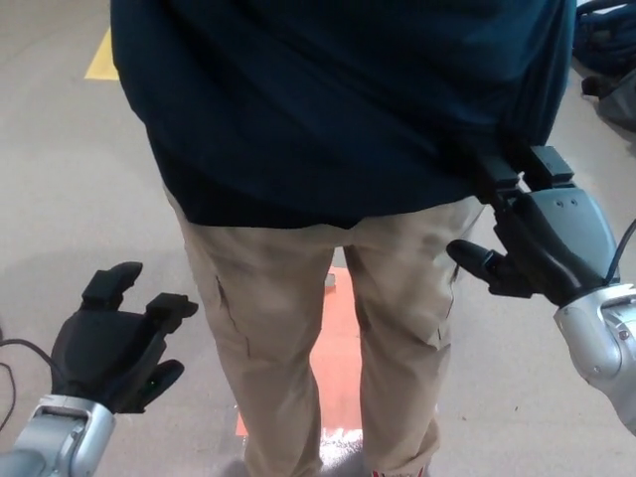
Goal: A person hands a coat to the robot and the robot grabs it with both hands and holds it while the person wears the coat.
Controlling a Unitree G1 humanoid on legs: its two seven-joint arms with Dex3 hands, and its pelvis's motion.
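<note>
Floor is smooth grey-beige concrete (70,189), matte, evenly lit with only faint soft shadows. Yellow painted floor marking (102,58) at upper left, angled edge, cut off by what stands in front of it. Orange-red painted floor patch (335,363) lower centre, running down to a speckled white-grey strip (333,437) near the bottom edge. Dark bulky items (608,55) at top right corner, too cropped to identify. Thin black cable (12,360) attached to the left robot hand at far left. No walls or windows in view.
</note>
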